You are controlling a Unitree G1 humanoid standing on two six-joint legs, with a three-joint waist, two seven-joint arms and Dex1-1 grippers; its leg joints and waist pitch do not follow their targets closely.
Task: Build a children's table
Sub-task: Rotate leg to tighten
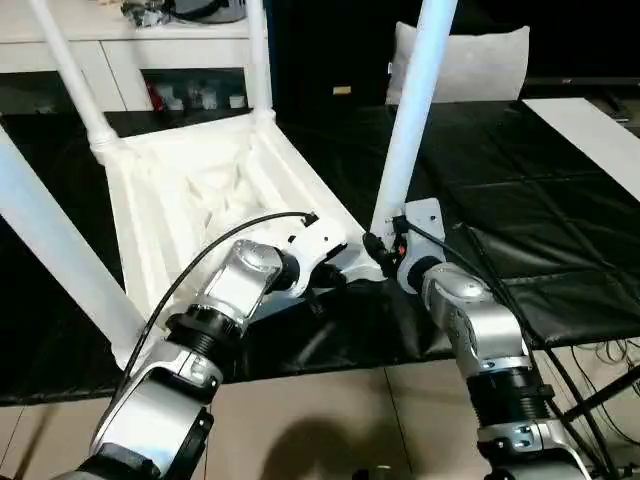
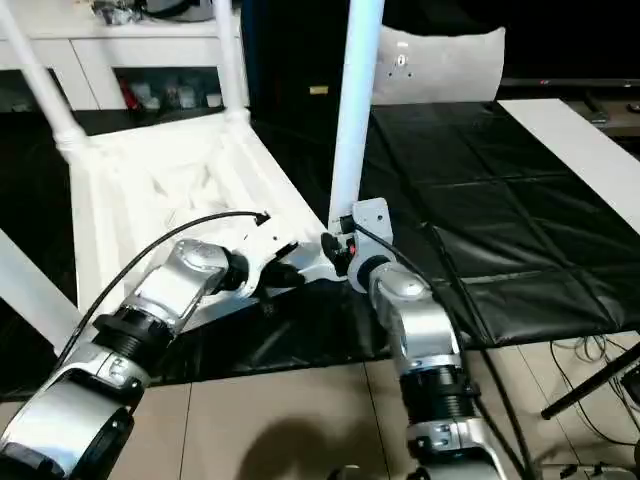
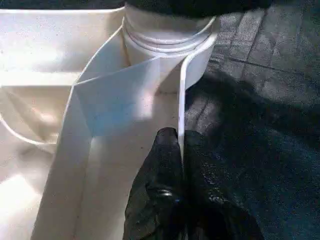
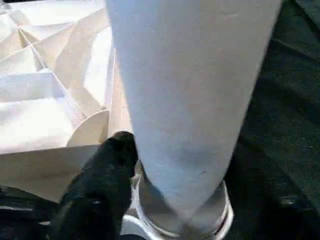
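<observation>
The children's table lies upside down on a black mat, its white ribbed top (image 1: 190, 190) facing up. Three legs stand in corner sockets: one at the far left (image 1: 70, 70), one at the far right (image 1: 258, 55), one at the near left (image 1: 50, 240). A fourth leg (image 1: 415, 110) rises from the near right corner socket (image 4: 180, 220). My left gripper (image 3: 180, 145) is shut on the top's thin rim wall (image 3: 181, 100) just short of that socket. At the foot of the fourth leg (image 4: 190, 100) sits my right gripper (image 1: 385, 250), its fingers on either side of it.
A grey-white pillow (image 1: 480, 60) leans at the back right. Behind the table stands a white cabinet (image 1: 120, 50). A white board (image 1: 590, 130) lies on the mat (image 1: 520, 200) at the far right. Cables (image 1: 610, 360) trail over the tan floor (image 1: 350, 420) nearby.
</observation>
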